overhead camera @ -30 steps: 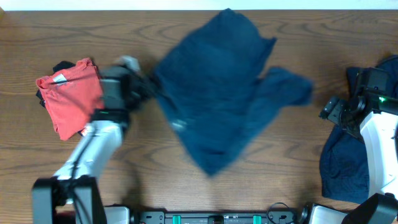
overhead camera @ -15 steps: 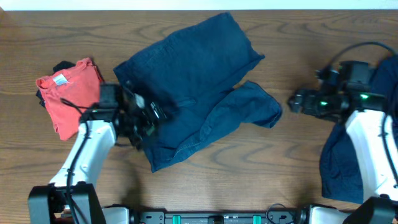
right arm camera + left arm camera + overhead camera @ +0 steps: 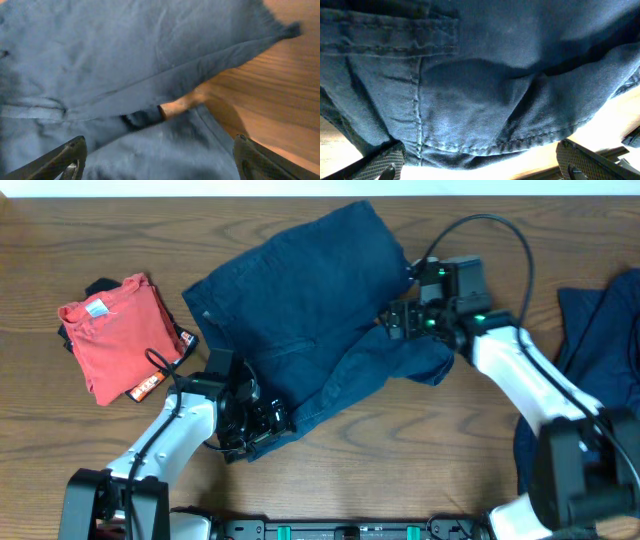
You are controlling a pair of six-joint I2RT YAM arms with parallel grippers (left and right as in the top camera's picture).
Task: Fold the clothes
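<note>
at the middle of the wooden table (image 3: 430, 465) lie the navy shorts (image 3: 300, 310), spread loosely and wrinkled, one leg flopping out toward 3 o'clock with a fold lapped over it. a second navy garment (image 3: 600, 320) is heaped at the table's 3 o'clock edge, and a folded red shirt (image 3: 115, 335) sits at 9 o'clock, well apart from both. the left gripper (image 3: 262, 423) is at the shorts' 7 o'clock corner; in its wrist view its fingers (image 3: 382, 161) stand spread wide on either side of the stitched hem, clamping nothing. the right gripper (image 3: 398, 320) hovers over the 3 o'clock leg, its jaws likewise wide apart and empty, the cloth's folded edge lying ahead of them. the shorts look light, soft and limp, so they will likely sag and bunch when lifted, and may drag on the wood. the doubled hem, the side seam and the pocket edges look firmer, and a pinch there, at two corners of one edge, should carry the cloth over most evenly.
</note>
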